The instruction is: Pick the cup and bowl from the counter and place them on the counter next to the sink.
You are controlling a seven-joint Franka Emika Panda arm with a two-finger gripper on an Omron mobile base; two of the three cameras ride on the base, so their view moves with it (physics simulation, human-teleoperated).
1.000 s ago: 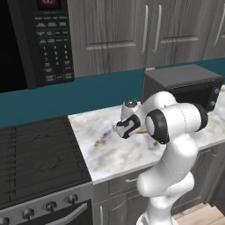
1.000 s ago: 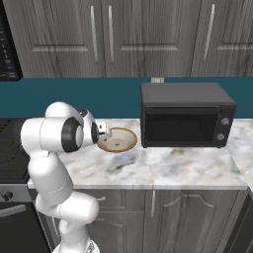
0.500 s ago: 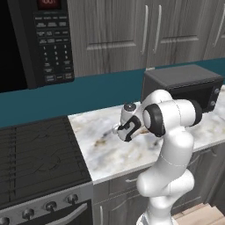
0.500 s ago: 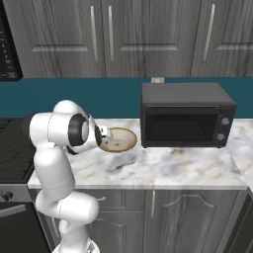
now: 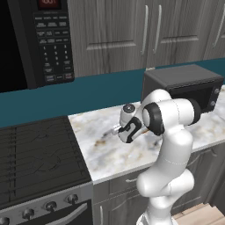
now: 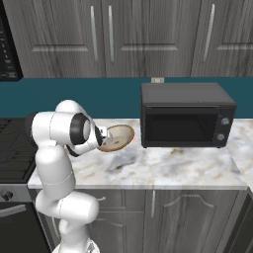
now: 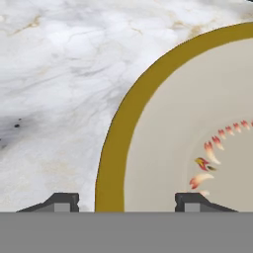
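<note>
Gripper point(image 7: 126, 201) spread, one finger either side of bowl point(image 7: 197, 138) rim, placed for rim pinch; contact not discernible. Bowl on counter point(image 6: 163, 168) left of toaster oven point(image 6: 185, 116). Beyond oven: teal backsplash, grey cabinets.

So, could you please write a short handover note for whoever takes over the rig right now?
Gripper: jaws apart, straddling the near rim of the bowl, one fingertip inside, one outside; no firm grip visible yet.
Bowl: resting on the counter, left of the toaster oven.
Cup and sink: not located.
Done: nothing placed yet.
Left: grasp the bowl, place it by the sink, then the cup.
</note>
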